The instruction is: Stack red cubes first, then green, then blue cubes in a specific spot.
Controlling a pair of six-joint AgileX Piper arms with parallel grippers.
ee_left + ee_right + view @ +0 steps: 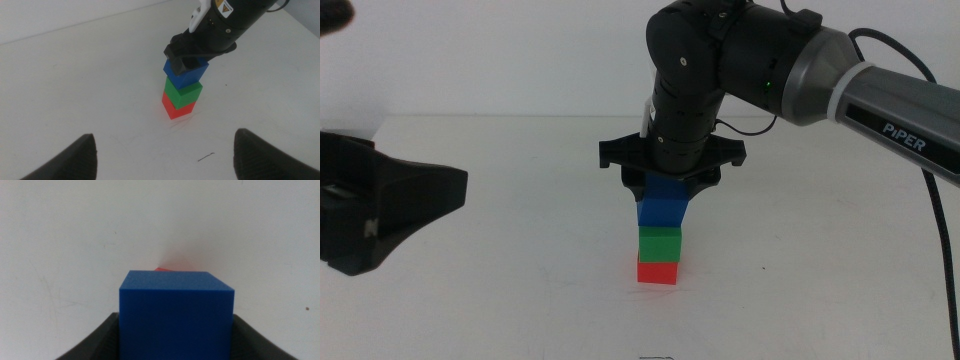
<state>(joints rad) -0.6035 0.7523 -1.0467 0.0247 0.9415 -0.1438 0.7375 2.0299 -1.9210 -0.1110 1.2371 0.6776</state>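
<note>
At the centre of the middle view, the right gripper [665,188] comes straight down from above with its jaws clamped on either side of the blue cube [662,207], which sits on the green cube [660,243], itself stacked on the red cube [657,270] on the white table [520,280]. The tower leans a touch unevenly, each block slightly offset from the one below. Over at the left edge, the left gripper [380,215] waits well apart from the stack, its jaws spread wide.
</note>
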